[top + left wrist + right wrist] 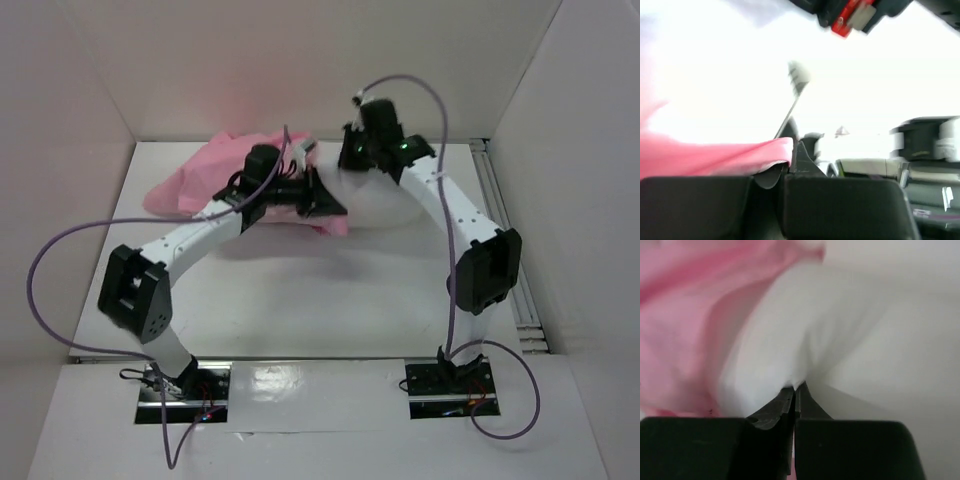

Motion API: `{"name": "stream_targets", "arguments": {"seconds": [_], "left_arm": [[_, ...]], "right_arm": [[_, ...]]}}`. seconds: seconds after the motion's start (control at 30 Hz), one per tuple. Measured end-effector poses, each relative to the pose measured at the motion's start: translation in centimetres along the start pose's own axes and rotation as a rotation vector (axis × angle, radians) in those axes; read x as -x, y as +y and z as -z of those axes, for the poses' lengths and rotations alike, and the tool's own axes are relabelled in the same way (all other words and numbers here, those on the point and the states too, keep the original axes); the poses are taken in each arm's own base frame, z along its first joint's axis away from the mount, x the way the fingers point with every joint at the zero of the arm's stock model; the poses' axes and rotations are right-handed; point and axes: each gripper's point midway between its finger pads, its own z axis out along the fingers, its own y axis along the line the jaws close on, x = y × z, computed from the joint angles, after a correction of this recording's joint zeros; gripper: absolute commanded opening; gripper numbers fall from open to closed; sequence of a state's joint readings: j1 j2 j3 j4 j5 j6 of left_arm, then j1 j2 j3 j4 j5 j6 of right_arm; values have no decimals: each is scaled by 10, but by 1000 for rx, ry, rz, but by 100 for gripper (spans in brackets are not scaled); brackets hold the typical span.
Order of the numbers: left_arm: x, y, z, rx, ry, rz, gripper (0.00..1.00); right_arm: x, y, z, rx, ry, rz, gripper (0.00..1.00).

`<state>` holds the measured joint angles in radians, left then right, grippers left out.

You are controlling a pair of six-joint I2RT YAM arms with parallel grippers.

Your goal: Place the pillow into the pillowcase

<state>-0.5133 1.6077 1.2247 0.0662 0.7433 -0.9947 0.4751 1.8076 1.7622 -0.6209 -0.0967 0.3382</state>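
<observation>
Rearward, L hand (787, 162) pinches shiny pink satin pillowcase (700, 155) edge; R hand (795, 390) clamps plain white stuffed pillow (805, 340) fold; white tabletop (330, 300), walled.

– What can't you see from above?
– My left end effector (325, 200) and left arm (200, 225) cover the near edge of the pillowcase (190, 180), and the pillow (385, 205) lies partly under my right arm (440, 195).
– And at the wrists?
– The left wrist view is blurred and washed out white; the pillowcase runs off its left edge. In the right one both cloths overrun the frame
</observation>
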Motion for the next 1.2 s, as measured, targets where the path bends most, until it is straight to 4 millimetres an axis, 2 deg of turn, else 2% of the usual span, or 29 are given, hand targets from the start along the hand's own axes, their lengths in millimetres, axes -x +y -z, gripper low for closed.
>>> {"name": "stream_targets", "arguments": {"seconds": [0.07, 0.13, 0.17, 0.23, 0.27, 0.3, 0.37, 0.4, 0.5, 0.6, 0.63, 0.67, 0.7, 0.73, 0.77, 0.83, 0.9, 0.93, 0.97, 1.0, 1.03, 1.07, 1.13, 1.17, 1.2], "left_arm": [[49, -52, -12, -85, -26, -90, 0], [90, -105, -13, -181, -77, -211, 0], [103, -137, -7, -242, -105, -286, 0], [108, -177, 11, -317, -131, -375, 0], [102, -192, 21, -352, -137, -411, 0], [91, -196, 30, -367, -133, -423, 0], [56, -184, 39, -370, -86, -389, 0], [35, -170, 40, -368, -68, -370, 0], [-39, -97, 31, -297, 47, -201, 0], [-113, -21, 16, -162, 189, 8, 0], [-133, -3, 13, -111, 224, 54, 0], [-152, 7, 11, -67, 260, 85, 0], [-164, 12, 10, -37, 278, 95, 0], [-172, 16, 10, -7, 286, 98, 11], [-177, 19, 10, 16, 287, 93, 25], [-178, 16, 15, 49, 278, 71, 61], [-167, 1, 21, 59, 247, 18, 94], [-157, -13, 23, 60, 220, -16, 100], [-145, -29, 26, 55, 193, -61, 100], [-134, -44, 30, 57, 164, -102, 100], [-123, -57, 33, 65, 136, -135, 93], [-113, -68, 38, 75, 106, -170, 85], [-92, -88, 48, 98, 46, -239, 68], [-82, -96, 54, 116, 13, -265, 51], [-71, -102, 60, 140, -22, -283, 48]], "right_arm": [[91, -11, 36, -31, -241, -20, 0], [146, -16, 72, -35, -410, -31, 0], [161, -12, 90, -28, -474, -28, 0], [168, 2, 118, -12, -546, -17, 0], [164, 12, 129, 6, -572, -8, 0], [152, 22, 138, 29, -578, 2, 0], [110, 44, 144, 81, -542, 23, 0], [83, 52, 139, 110, -508, 25, 0], [-13, 55, 108, 148, -361, 8, 0], [-100, 33, 79, 122, -219, -56, 0], [-138, 20, 67, 89, -136, -79, 0], [-171, 9, 60, 59, -54, -93, 0], [-198, 2, 57, 40, 16, -112, 0], [-213, 5, 57, 48, 56, -119, 0], [-217, 11, 60, 64, 67, -123, 0], [-209, 20, 66, 90, 44, -135, 0], [-200, 24, 72, 105, 15, -145, 1], [-196, 25, 73, 107, 4, -149, 8], [-192, 26, 75, 108, -5, -151, 19], [-190, 26, 75, 105, -7, -152, 35], [-186, 26, 77, 99, -12, -147, 69], [-181, 27, 80, 93, -19, -143, 80], [-162, 32, 89, 87, -47, -119, 94], [-151, 33, 95, 76, -64, -106, 96], [-140, 35, 101, 64, -86, -95, 97]]}}
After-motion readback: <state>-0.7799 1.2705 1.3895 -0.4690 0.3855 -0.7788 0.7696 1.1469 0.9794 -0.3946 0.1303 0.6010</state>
